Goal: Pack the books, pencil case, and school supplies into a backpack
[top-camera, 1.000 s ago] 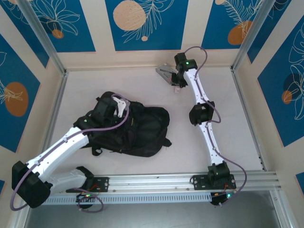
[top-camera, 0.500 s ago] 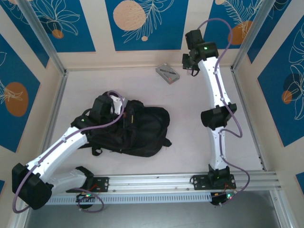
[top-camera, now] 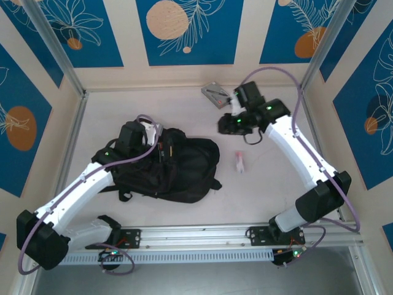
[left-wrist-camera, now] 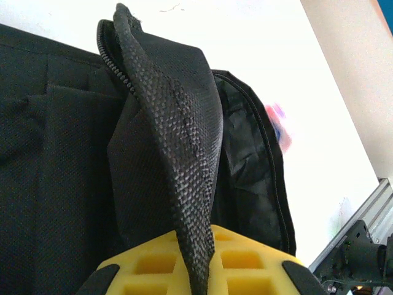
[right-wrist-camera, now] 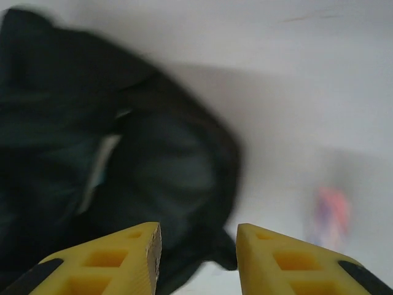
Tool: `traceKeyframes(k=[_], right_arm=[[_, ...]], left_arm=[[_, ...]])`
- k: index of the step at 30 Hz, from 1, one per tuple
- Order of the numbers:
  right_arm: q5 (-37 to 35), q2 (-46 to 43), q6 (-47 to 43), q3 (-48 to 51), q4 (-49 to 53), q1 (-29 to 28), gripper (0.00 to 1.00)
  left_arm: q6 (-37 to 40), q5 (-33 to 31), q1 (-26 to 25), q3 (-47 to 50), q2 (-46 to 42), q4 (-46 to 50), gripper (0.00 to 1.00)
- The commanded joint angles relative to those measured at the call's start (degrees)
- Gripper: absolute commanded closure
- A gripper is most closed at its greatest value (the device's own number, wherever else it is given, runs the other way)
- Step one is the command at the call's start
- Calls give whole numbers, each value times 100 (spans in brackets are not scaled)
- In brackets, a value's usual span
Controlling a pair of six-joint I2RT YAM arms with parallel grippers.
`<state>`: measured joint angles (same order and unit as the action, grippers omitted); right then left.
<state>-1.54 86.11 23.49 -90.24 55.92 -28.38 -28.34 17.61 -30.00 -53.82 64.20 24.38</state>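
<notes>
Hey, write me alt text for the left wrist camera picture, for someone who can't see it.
The left gripper, yellow jaws shut, pinches up a zip-edged flap of the black backpack. Beyond lies the white table, with a small blurred pink and blue block at right.

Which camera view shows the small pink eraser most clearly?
The top external view: the eraser lies whole on the table, right of the backpack. Both wrist views give a blurred pink patch.
</notes>
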Motion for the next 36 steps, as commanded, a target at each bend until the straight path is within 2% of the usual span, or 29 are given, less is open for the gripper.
traceKeyframes(k=[1,3,4,7,11,16,20,21,22,23,26,32,36], right_arm=[[910,299,356,186,-803,-557,62],[700,373,340,293,-836,-651,62],[301,357,335,370,-747,-602,61],[-410,284,389,833,-494,-140,45],[-791,-119,747,1724,-255,85,33],[-436,-776,1005,2620,-7,75,32],[4,-1096,1728,3294,28,-355,29],[54,-1183,1925,3452,-28,-479,20],[61,-1271,2130,3648,-111,-671,7],[73,-1329,2215,3800,-204,-868,1],[-308,-1127,2153,3938,-135,-1330,1],[-711,-328,1942,3999,-356,-1885,1],[-852,166,1914,4082,-569,-2031,1]], left_arm=[[-122,51,115,-244,158,-229,100],[-102,41,160,-239,180,-223,100],[-89,37,187,-227,176,-212,100],[-36,15,218,-175,124,-163,100],[69,-96,231,-154,32,-40,100],[65,-106,251,-127,82,-51,100],[33,-57,259,-88,85,-93,100],[22,-53,260,-73,77,-111,100],[15,-48,258,-55,60,-123,100],[12,-43,261,-40,49,-140,100],[-1,-21,259,-19,26,-170,100],[-1,-9,258,20,-29,-174,100],[-4,-18,258,56,-64,-171,100]])
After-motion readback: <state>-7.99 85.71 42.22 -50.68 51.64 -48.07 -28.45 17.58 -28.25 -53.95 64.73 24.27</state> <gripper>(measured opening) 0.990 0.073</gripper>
